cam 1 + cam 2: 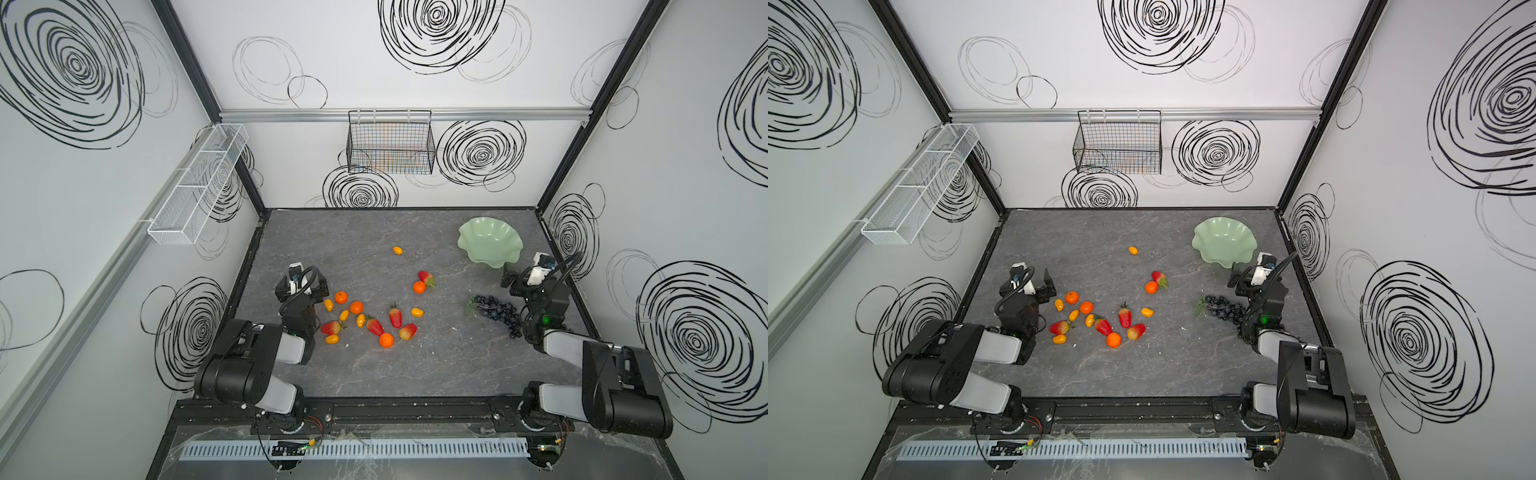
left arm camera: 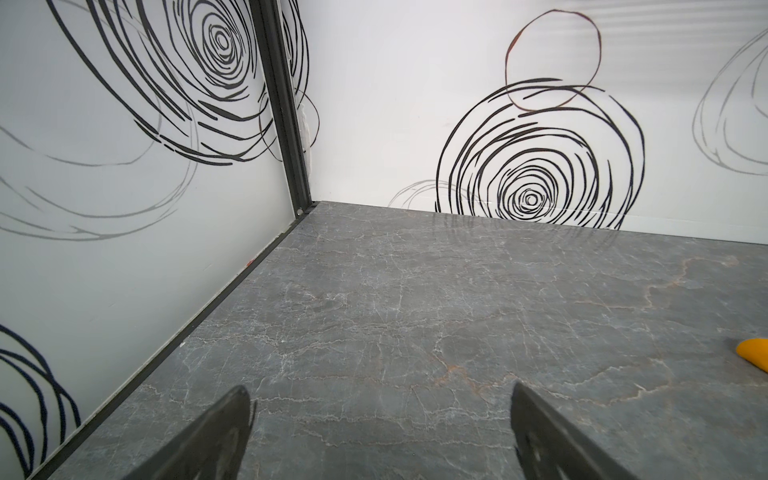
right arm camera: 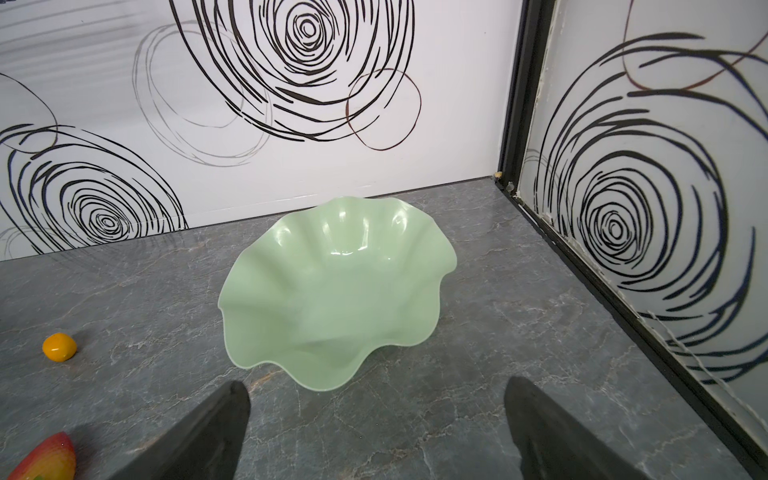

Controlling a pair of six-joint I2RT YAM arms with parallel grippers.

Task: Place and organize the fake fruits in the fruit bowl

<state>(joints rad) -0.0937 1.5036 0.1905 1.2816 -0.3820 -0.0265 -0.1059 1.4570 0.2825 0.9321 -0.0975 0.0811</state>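
two open-handed robot arms over scattered fake fruits (image 1: 356, 307), bowl empty.
nearest, tangerines, kumquats and strawberries lie loose mid-table, a grape bunch (image 1: 496, 313) to their right. the left gripper (image 2: 380, 399) and right gripper (image 3: 376, 390) both hang spread wide, holding nothing. a lone kumquat (image 1: 397, 250) lies farther off; the fruit bowl (image 1: 490, 241) sits far right. picking seems unstarted: next, lower onto one fruit and close.

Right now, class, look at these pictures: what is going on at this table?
The left gripper and right gripper are both open and hold nothing. The fruits meant for the bowl all lie on the table: most are clustered by the left gripper, and the grapes are by the right gripper. The bowl is empty, and the right gripper faces it.
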